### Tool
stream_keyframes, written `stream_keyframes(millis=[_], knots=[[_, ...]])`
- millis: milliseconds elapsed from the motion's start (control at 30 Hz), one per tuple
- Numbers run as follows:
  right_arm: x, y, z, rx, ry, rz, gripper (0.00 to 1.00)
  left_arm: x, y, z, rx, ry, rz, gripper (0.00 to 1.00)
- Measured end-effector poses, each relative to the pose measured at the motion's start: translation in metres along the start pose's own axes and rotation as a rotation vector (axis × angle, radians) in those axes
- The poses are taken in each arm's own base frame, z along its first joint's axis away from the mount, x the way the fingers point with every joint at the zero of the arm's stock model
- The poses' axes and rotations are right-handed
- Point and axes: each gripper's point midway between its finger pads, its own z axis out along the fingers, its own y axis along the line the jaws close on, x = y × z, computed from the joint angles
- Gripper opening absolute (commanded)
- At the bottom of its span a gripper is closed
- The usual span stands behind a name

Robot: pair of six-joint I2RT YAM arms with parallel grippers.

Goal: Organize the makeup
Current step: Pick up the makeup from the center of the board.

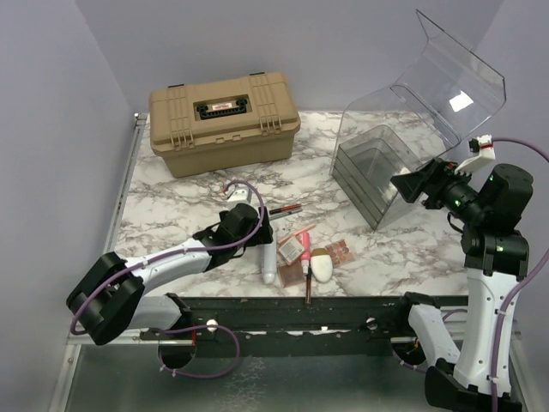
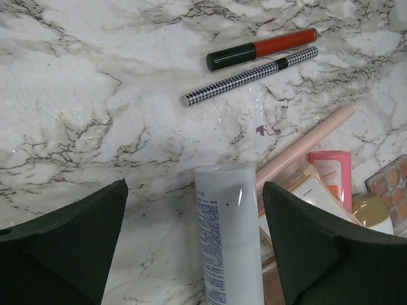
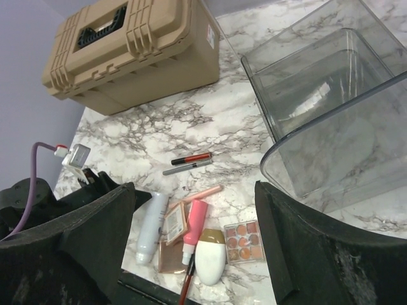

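The makeup lies in a cluster near the table's front edge. It includes a white tube [image 1: 268, 262] [image 2: 229, 235] [image 3: 151, 225], a pink tube [image 1: 300, 243] [image 3: 196, 229], a white oval piece [image 1: 321, 266] [image 3: 210, 257] and an eyeshadow palette [image 1: 340, 252] [image 3: 243, 241]. A red-and-black pencil [image 1: 285, 209] [image 2: 264, 49] and a houndstooth pencil [image 2: 251, 76] lie just behind the cluster. My left gripper [image 1: 254, 227] [image 2: 194, 190] is open and low, straddling the white tube's far end with a gap on each side. My right gripper [image 1: 410, 184] [image 3: 194, 187] hangs open and empty beside the clear bin.
A large tan hard case [image 1: 225, 120] sits shut at the back left. A clear plastic bin [image 1: 386, 167] with its lid [image 1: 455, 77] raised stands at the back right. A black rail [image 1: 300, 313] runs along the near edge, where a thin red pencil [image 1: 307, 287] overhangs.
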Motion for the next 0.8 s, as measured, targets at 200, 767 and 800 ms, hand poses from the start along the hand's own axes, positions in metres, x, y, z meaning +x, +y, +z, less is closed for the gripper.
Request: stream_keyframes(millis=[200, 767, 800], knots=[[0.001, -0.004, 0.003, 0.025, 0.020, -0.019, 0.81, 0.007, 0.002, 0.004, -0.007, 0.024, 0.007, 0.89], [0.066, 0.104, 0.063, -0.073, 0.271, -0.231, 0.81, 0.010, 0.000, 0.004, 0.006, 0.039, 0.019, 0.84], [0.071, 0.108, 0.068, -0.058, 0.278, -0.246, 0.81, 0.011, 0.000, 0.003, 0.011, 0.042, 0.021, 0.84]])
